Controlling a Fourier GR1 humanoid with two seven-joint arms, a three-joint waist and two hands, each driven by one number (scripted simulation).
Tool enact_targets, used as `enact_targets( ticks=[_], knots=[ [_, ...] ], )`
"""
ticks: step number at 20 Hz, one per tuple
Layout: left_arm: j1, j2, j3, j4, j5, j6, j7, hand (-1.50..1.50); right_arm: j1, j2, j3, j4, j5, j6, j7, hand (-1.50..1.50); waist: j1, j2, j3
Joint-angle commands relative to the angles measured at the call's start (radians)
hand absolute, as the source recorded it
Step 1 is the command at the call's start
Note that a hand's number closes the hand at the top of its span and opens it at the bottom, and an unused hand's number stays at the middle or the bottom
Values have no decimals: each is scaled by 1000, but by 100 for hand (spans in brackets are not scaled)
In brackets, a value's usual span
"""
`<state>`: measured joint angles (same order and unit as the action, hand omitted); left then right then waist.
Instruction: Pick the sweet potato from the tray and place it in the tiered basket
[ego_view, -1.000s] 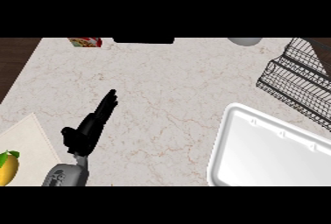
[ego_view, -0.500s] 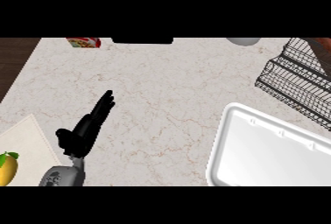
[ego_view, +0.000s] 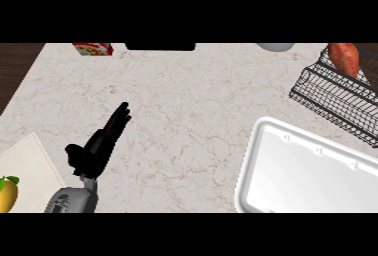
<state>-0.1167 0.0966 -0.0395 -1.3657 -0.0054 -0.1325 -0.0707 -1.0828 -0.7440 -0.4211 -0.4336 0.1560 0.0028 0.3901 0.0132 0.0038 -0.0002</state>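
Marble counter (ego_view: 192, 100), white tray (ego_view: 310, 175).

Left hand (ego_view: 94, 147) rests low at the view's left — fingers straight, apparently relaxed, pointing up.

We record a pale marbled counter top (ego_view: 192, 95) with faint brown veining, filling most of the head view. Along its left side we see a strip of dark wood (ego_view: 16, 65). At the far edge, towards the left, stands a small red and white box (ego_view: 93, 48), cut by the frame. Just to its right we find a black object (ego_view: 160, 46), also cut, which we cannot identify. Further right on the same edge lies a pale grey rounded item (ego_view: 275, 47), only partly shown. At the near left we note a cream board (ego_view: 28, 165), and on its near corner a yellow fruit (ego_view: 7, 194) with a green leaf.
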Motion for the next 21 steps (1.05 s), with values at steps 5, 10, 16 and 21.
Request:
enact_targets(
  ticks=[5, 10, 16, 21],
  knots=[
    [6, -14, -8, 11, -24, 24, -11, 0, 106, -193, -54, -33, 48, -238, -93, -150, -18, 1, 1],
    [0, 17, 21, 28, 4, -17, -42, 0, 188, -268, -191, -50, -47, -296, -214, -150, -20, 1, 2],
    [12, -16, 11, -15, -19, 40, -5, 0, 418, -420, -377, -33, -210, -84, -320, -150, -40, -7, 2],
    [69, 37, 53, -31, 34, -27, -22, 0, 644, -552, -478, 61, -272, 145, -404, -150, -45, -9, 3]
  ],
)
